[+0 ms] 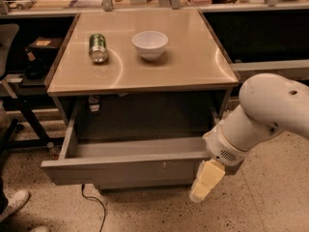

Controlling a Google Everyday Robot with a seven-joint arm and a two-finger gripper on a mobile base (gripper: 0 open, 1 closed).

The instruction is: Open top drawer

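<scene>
The top drawer (120,170) is a wide grey handleless drawer under the beige table top. It stands pulled far out toward me, showing its grey inner tray (140,146). Small pale scratches mark its front right of centre. My gripper (205,181) hangs from the white arm (260,115) at the drawer's right front corner, its pale yellow fingers pointing down to the floor, just in front of the drawer front. It holds nothing that I can see.
A green can (98,47) lies on its side and a white bowl (150,44) stands on the table top (183,62). A black cable (94,204) runs on the speckled floor under the drawer. A shoe (13,202) shows at the lower left. Dark shelving flanks the table.
</scene>
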